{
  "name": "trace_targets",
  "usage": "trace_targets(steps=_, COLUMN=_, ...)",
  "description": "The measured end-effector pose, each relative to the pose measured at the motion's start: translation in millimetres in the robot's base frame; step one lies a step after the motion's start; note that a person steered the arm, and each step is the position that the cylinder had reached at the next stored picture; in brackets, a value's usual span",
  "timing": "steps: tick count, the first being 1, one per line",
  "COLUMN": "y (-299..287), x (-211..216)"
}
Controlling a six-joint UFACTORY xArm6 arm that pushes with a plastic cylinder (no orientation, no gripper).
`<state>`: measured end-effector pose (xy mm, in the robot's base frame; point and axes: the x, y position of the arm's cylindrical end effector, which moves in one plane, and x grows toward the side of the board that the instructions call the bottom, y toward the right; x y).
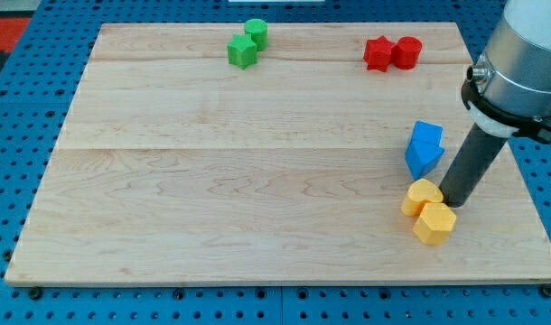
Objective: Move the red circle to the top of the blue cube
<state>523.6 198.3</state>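
Note:
The red circle (407, 52) lies near the board's top right, touching a red star-shaped block (378, 53) on its left. The blue blocks (424, 149) sit at the right side, an upper cube-like piece and a lower piece pressed together. My tip (455, 200) rests on the board just below and right of the blue blocks, right beside the yellow heart-shaped block (421, 196). The tip is far below the red circle.
A second yellow block (434, 223) lies just below the yellow heart. A green circle (256, 32) and a green star-shaped block (243, 51) sit at the top centre. The wooden board (212, 181) lies on a blue pegboard. The arm's grey body (519, 54) hangs over the right edge.

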Motion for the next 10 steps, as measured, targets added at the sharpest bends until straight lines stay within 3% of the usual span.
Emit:
trace_targets(steps=1, y=33.3, x=-21.3)
trace_targets(steps=4, y=95.2, x=-184.6)
trace_targets(steps=5, y=94.2, x=-249.0)
trace_targets(steps=6, y=69.8, x=-285.2)
trace_targets(steps=7, y=35.7, x=-291.3)
trace_targets(steps=8, y=5.4, x=-248.6)
trace_targets(steps=10, y=-0.7, x=-179.9)
